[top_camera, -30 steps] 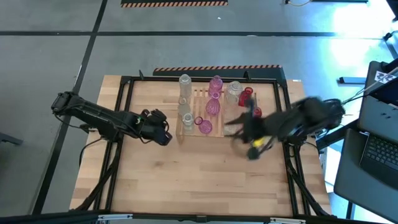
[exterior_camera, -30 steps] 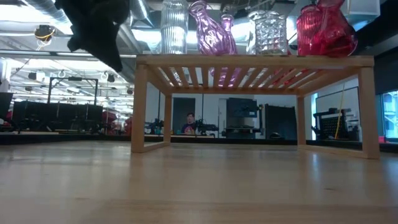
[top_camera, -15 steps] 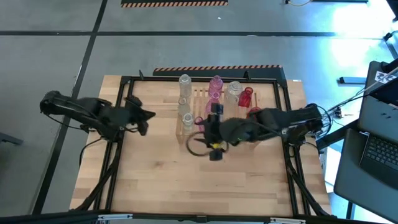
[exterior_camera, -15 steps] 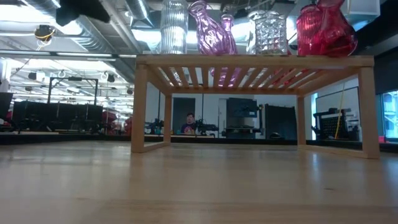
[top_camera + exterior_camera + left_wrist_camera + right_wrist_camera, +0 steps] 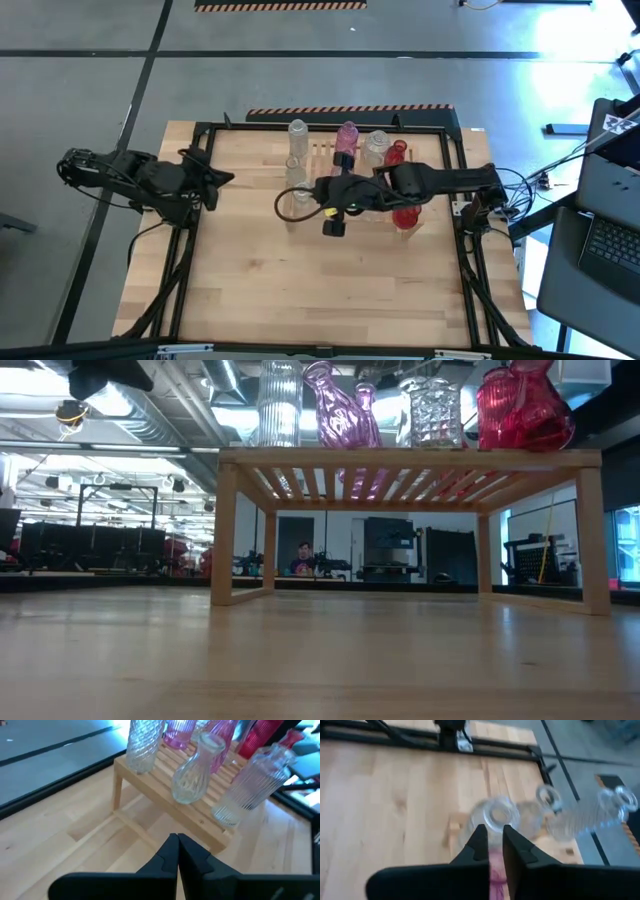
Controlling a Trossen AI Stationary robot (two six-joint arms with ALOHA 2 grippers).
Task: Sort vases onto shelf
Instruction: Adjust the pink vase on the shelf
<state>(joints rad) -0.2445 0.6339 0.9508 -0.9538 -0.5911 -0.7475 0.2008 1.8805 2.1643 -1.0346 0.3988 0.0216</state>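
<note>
No readable writing shows; the right pincer (image 5: 300,203), nearly closed and empty, hovers over the shelf (image 5: 322,152) vases (image 5: 346,137).

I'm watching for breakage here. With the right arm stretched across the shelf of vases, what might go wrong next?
The right gripper hangs low over the shelf, close to the clear vases at its left end; a sideways sweep may topple them. The arm's body also crosses the pink and red vases and could brush them. The left gripper waits clear.

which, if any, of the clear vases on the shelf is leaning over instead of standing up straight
None; the ribbed clear bottle at the end of the shelf only looks tilted in the left wrist view; the bulbous clear vase and twisted clear vase stand upright.
</note>
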